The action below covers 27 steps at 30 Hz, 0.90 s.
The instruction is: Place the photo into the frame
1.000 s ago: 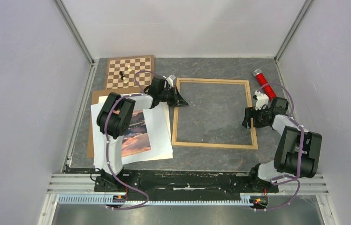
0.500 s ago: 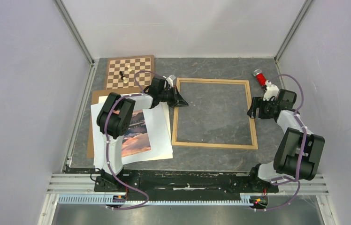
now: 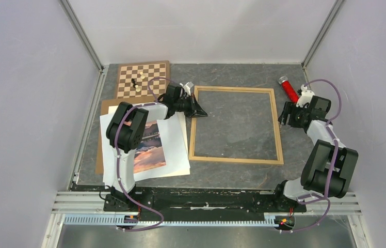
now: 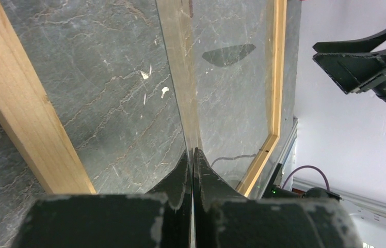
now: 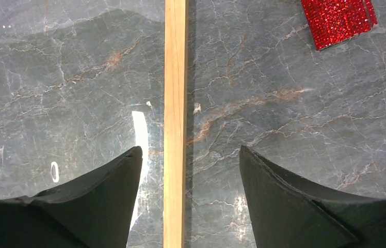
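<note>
**Photo [image 3: 149, 154] lies left of the frame [image 3: 235, 159]; the left gripper [image 3: 200, 113] is the nearer one**

The photo rests on white sheets [image 3: 176, 145], its long side running near to far. The left gripper, fingers pressed together, sits at the frame's left rail. The right gripper [image 5: 190, 148], fingers apart, hovers just right of the right rail.

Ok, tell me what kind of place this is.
Most likely a robot test cell in a lab: plain grey walls box in a dark tabletop, the left arm and right arm are mounted on a metal rail, and the frame and chessboard lie there as props.
</note>
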Motion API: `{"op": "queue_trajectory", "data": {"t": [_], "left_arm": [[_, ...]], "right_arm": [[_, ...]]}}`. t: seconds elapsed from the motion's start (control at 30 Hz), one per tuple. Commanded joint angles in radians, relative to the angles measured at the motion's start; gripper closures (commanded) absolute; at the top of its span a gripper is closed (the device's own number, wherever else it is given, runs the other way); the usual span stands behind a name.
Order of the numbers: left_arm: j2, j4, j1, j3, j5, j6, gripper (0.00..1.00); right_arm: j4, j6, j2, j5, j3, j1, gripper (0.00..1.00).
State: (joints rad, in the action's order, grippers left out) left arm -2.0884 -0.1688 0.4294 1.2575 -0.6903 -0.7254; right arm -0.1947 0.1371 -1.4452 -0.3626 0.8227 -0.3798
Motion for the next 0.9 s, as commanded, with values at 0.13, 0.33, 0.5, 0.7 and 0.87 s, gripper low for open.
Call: {"op": "queue_trajectory", "data": {"t": [0.13, 0.33, 0.5, 0.7, 0.87], "left_arm": [[-0.008, -0.202, -0.010, -0.002, -0.115, -0.125, 0.98], [-0.009, -0.353, -0.041, -0.033, -0.124, -0.361, 0.98], [-0.006, -0.482, -0.056, -0.048, -0.130, -0.568, 0.98], [-0.010, -0.542, -0.059, -0.053, -0.121, -0.662, 0.98], [-0.016, -0.562, -0.057, -0.067, -0.102, -0.695, 0.98]], "right_arm": [[0.085, 0.016, -0.018, -0.024, -0.082, -0.001, 0.30], [0.111, 0.039, -0.009, -0.023, -0.141, -0.001, 0.31], [0.127, 0.041, 0.005, -0.007, -0.157, -0.002, 0.31], [0.126, 0.041, 0.018, 0.008, -0.148, -0.003, 0.32], [0.121, 0.041, 0.024, 0.012, -0.145, -0.002, 0.31]]}}
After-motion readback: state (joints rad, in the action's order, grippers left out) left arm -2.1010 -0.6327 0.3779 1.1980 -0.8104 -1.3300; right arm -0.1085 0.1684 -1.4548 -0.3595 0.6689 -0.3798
